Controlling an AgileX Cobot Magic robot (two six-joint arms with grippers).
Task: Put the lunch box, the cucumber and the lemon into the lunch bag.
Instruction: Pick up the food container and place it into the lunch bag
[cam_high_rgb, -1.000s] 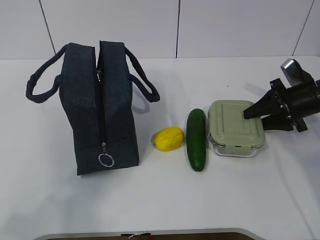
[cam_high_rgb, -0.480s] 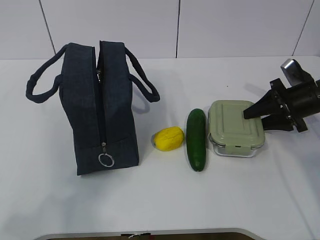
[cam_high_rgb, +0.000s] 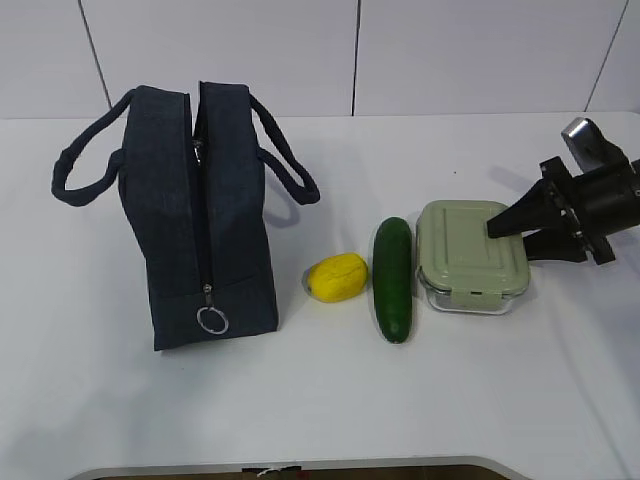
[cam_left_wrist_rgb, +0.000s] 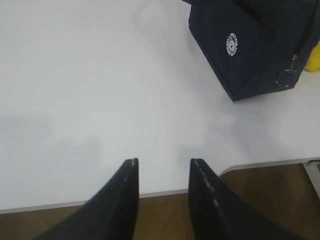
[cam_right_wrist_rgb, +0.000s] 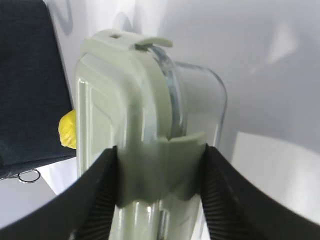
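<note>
The lunch box, clear with a sage-green lid, sits right of centre on the table. My right gripper is shut on its right end; in the right wrist view both pads press the lid clip and glass of the box. The cucumber lies just left of the box, and the lemon lies left of the cucumber. The navy lunch bag stands at the left, its zip slit gaping along the top. My left gripper is open and empty over the table's front edge, out of the exterior view.
The bag's ring pull hangs at its near end. Its two loop handles stick out to either side. In the left wrist view the bag's logo and a bit of lemon show at the top right.
</note>
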